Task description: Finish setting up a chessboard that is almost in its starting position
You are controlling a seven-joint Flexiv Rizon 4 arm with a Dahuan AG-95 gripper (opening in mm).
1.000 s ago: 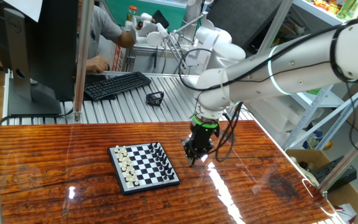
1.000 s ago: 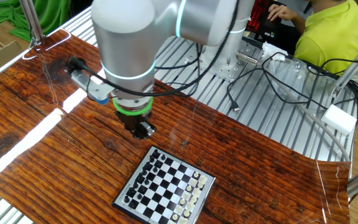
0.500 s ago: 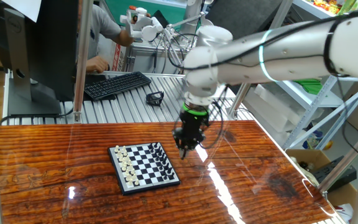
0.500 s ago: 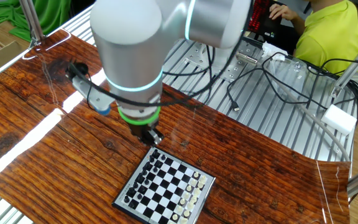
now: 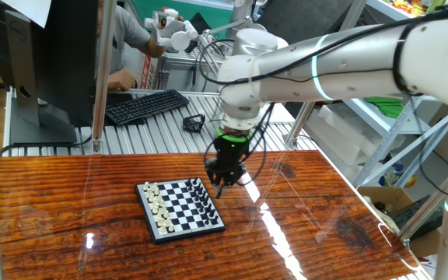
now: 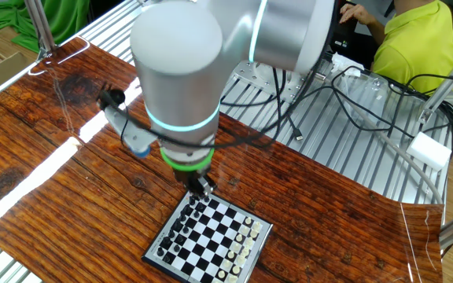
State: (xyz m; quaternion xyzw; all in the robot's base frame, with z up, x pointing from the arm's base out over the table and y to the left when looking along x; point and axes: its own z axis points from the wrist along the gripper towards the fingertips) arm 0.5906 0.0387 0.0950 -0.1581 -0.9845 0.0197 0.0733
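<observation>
The small chessboard [image 5: 180, 207] lies on the wooden table, white pieces along its left edge and black pieces along its right edge. It also shows in the other fixed view [image 6: 211, 240]. My gripper [image 5: 219, 185] hangs just above the board's far right corner, over the black pieces' side. In the other fixed view the gripper [image 6: 201, 189] is right over the board's far corner. Its fingers look close together. Any piece between them is too small to make out.
A black keyboard [image 5: 146, 106] and a small black object [image 5: 194, 122] lie on the metal surface behind the table. A person [image 6: 411, 39] sits at the back. Cables [image 6: 352, 102] trail there. A metal pole [image 5: 99, 78] stands at the back left.
My gripper has moved left from above the table right of the board, now hanging over the board's far right corner. The board has not moved.
</observation>
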